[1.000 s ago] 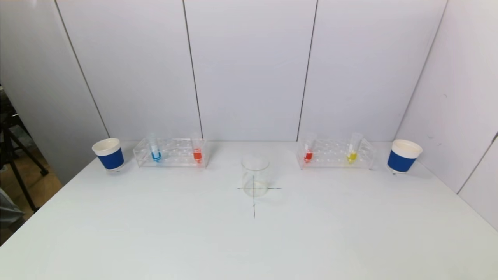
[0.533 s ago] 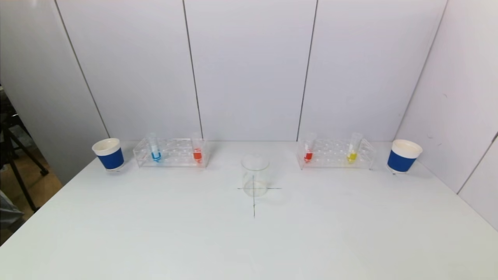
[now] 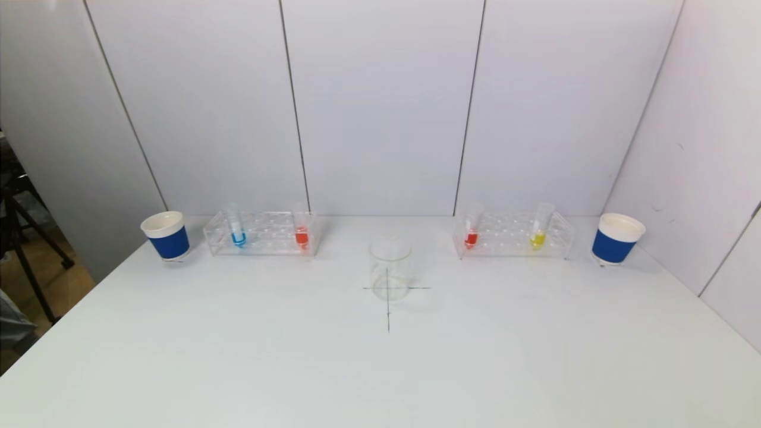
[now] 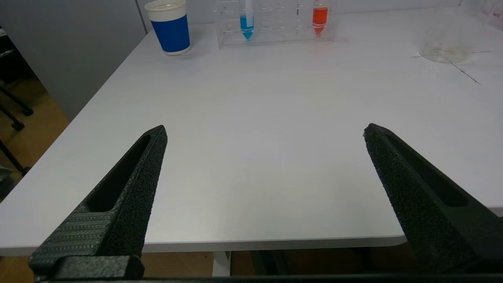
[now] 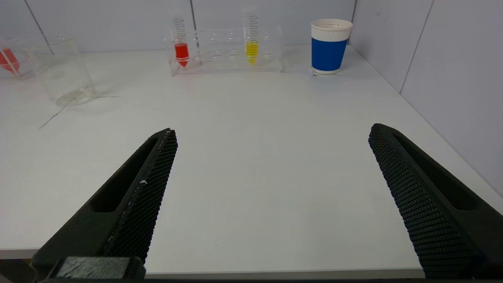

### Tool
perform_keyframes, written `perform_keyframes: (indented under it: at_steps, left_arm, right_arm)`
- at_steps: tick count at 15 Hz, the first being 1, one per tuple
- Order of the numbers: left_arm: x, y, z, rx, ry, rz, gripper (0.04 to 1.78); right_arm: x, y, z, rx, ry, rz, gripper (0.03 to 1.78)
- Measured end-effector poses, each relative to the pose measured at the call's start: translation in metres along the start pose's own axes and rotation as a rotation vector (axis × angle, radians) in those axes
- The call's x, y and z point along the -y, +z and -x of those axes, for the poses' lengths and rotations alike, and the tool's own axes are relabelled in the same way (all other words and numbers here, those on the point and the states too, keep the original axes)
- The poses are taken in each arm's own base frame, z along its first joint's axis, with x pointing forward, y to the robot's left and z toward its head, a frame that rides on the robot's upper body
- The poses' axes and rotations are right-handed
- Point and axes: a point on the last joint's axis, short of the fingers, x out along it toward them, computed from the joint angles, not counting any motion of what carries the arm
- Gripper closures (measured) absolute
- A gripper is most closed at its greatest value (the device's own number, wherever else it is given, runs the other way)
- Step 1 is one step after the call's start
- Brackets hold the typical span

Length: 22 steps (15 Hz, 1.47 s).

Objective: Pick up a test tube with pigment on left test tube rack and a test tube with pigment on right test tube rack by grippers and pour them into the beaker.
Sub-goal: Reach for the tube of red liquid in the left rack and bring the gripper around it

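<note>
1. Nothing has moved since earlier frames; left gripper (image 4: 265,131) and right gripper (image 5: 271,131) spread wide, empty, at table's (image 3: 238,356) near edge.
2. Beaker (image 3: 389,268) centre.
3. Left test tube rack (image 3: 261,233) at 11 o'clock, right test tube rack (image 3: 512,235) at 1; approach tubes squarely from above.

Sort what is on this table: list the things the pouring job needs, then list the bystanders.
Needed:
left rack with blue tube and orange tube
right rack with red tube and yellow tube
beaker
left pincer, right pincer, both open

Bystanders:
left blue cup
right blue cup
</note>
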Motion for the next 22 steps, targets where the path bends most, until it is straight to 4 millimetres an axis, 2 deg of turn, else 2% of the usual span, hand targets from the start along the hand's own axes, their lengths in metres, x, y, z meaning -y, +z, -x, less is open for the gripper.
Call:
perform_keyframes:
  at_steps: [3, 6, 10, 12, 16, 22]
  left_arm:
    - [-0.001, 0.019, 0.007, 0.042, 0.0, -0.006, 0.07]
    - [-0.002, 0.054, 0.019, 0.054, -0.015, -0.008, 0.07]
    - [-0.004, 0.099, 0.009, 0.044, -0.026, -0.012, 0.07]
    - [-0.005, 0.12, -0.006, 0.054, -0.035, -0.013, 0.07]
    - [-0.005, 0.152, -0.049, 0.053, -0.083, -0.025, 0.07]
    - [-0.001, 0.164, -0.126, -0.001, -0.142, -0.025, 0.07]
  right_arm:
    - [0.0, 0.0, 0.0, 0.0, 0.0, 0.0, 0.04]
    - [0.0, 0.0, 0.0, 0.0, 0.0, 0.0, 0.04]
    - [0.0, 0.0, 0.0, 0.0, 0.0, 0.0, 0.04]
    - [0.0, 0.0, 0.0, 0.0, 0.0, 0.0, 0.04]
    - [0.0, 0.0, 0.0, 0.0, 0.0, 0.0, 0.04]
    - [0.0, 0.0, 0.0, 0.0, 0.0, 0.0, 0.04]
